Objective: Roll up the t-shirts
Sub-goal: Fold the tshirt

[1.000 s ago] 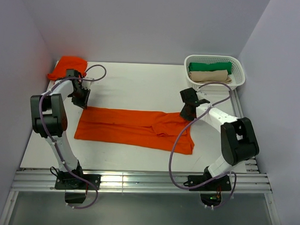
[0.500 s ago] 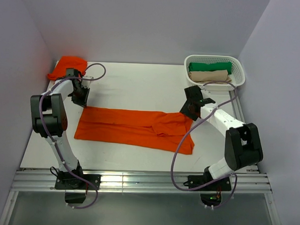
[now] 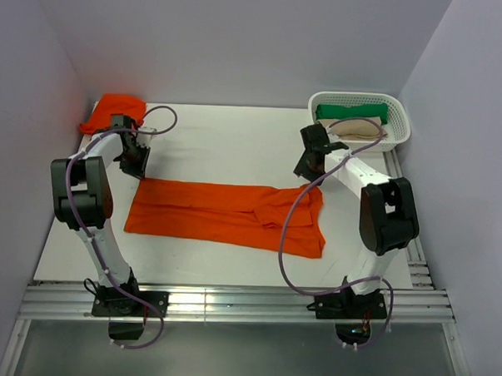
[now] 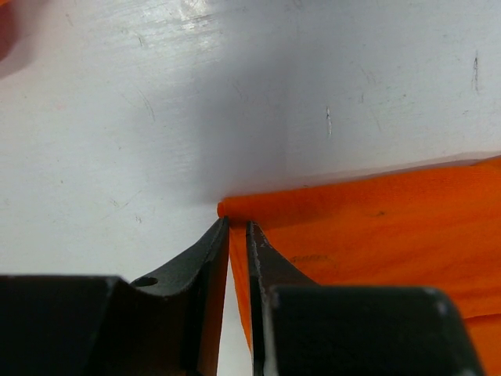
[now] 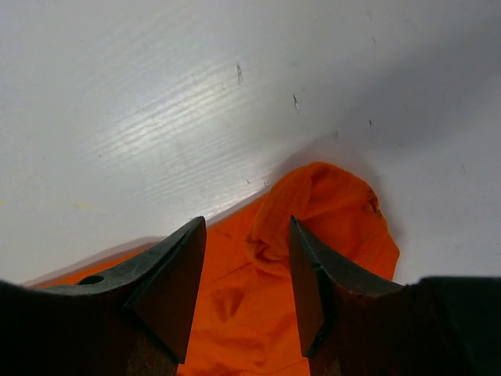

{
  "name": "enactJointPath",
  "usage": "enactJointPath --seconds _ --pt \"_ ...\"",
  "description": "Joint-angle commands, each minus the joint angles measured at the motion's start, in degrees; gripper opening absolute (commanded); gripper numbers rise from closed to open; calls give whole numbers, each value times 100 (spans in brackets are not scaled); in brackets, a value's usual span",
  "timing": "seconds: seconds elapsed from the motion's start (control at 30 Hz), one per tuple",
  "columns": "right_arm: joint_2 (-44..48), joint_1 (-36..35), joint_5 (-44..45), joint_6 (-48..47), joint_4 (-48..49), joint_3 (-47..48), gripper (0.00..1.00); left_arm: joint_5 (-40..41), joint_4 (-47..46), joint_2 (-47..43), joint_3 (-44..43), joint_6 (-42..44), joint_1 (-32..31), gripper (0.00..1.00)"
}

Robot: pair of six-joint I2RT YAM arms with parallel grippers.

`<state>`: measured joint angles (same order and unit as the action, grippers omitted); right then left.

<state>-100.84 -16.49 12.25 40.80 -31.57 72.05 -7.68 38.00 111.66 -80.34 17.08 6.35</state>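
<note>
An orange t-shirt (image 3: pixel 225 213), folded into a long band, lies flat across the middle of the table. My left gripper (image 3: pixel 134 163) sits at its far left corner. In the left wrist view the gripper (image 4: pixel 238 223) is shut on the cloth's corner edge (image 4: pixel 376 227). My right gripper (image 3: pixel 307 165) is open just above the shirt's far right corner. In the right wrist view it (image 5: pixel 246 224) straddles a bunched fold of the shirt (image 5: pixel 313 211) without holding it. A second orange t-shirt (image 3: pixel 113 111) lies crumpled in the back left corner.
A white mesh basket (image 3: pixel 401 121) stands at the back right, holding a green rolled cloth (image 3: pixel 351 111) and a beige one (image 3: pixel 350 127). Grey walls close in the left, back and right. A metal rail (image 3: pixel 229 304) runs along the near edge.
My right gripper has moved a little back and left, away from the shirt's right end toward its far corner. The left gripper has stayed in place, shut on the cloth.
</note>
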Motion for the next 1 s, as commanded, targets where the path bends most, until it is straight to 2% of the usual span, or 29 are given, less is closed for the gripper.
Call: enactJointPath --seconds 0.0,0.47,0.5,0.57,0.6,0.63,0.77,0.97 --pt "-15 41 -21 -98 -139 72 54 -58 23 -127 -158 85 16 20" --pt "-287 41 -109 -142 81 -253 47 -58 -12 -39 -123 67 24 20" --pt "-287 41 -91 -125 81 -244 38 -58 -12 -39 -123 76 24 20" --pt "-279 41 -39 -116 90 -262 28 -32 -29 -47 -114 67 16 18" --pt "-270 41 5 -98 81 -262 20 -32 -29 -39 -114 67 24 17" --pt "-226 49 40 -81 64 -279 17 -32 -21 -30 -123 67 16 13" --pt "28 146 146 77 204 -507 8 3 -47 -21 -132 24 24 0" --pt "573 392 269 332 625 -1096 3 100 -117 -30 -105 -12 16 0"
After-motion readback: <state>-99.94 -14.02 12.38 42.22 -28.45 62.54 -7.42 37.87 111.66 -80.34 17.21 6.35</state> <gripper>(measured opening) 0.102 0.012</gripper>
